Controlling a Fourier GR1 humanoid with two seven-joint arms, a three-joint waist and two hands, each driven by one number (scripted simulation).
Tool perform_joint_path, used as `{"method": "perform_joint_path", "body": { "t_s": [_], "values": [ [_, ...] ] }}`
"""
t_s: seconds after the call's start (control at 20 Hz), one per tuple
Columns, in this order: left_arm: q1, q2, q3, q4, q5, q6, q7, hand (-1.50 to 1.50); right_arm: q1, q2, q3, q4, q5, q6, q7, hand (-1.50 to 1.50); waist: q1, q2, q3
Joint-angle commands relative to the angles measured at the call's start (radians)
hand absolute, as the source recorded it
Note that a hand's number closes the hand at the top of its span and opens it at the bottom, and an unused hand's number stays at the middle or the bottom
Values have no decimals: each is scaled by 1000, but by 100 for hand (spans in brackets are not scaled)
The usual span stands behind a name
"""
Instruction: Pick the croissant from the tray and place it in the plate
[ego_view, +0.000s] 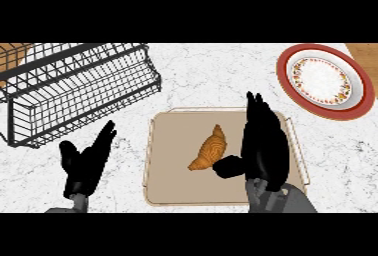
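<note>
Fingers (258, 117) of the right hand (262, 150) stretch straight and open over the tray (170, 192), holding nothing, thumb (229, 167) jutting left toward the pastry. Head view: the croissant (209, 150) lies just left of those fingers, thumb tip at its lower end, whether touching I cannot tell. Its long axis runs aslant to them, tipped well to the right at the top. Right hand is clearly nearer; the left hand (85, 162) rests open on the desk (192, 75), left of the tray. Up and right of the fingers waits the plate (354, 107), well apart. Far left sits a wire rack (81, 85). Looks like closing sideways is next.
</note>
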Motion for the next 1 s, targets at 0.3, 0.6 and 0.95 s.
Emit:
{"method": "perform_joint_path", "body": {
  "t_s": [0.3, 0.6, 0.95],
  "values": [
    [28, -6, 1, -6, 6, -19, 7, 0, -100, 40, 53, 168, -121, -37, 261, -150, 8, 4, -3],
    [-49, -50, -12, 46, -29, 27, 44, 0, -130, 40, 119, 259, -139, -141, 254, -150, 0, 5, -3],
    [-23, -38, 1, 32, -21, 9, 32, 0, -116, 40, 134, 331, -73, -92, 293, -150, -6, 3, -3]
  ]
}}
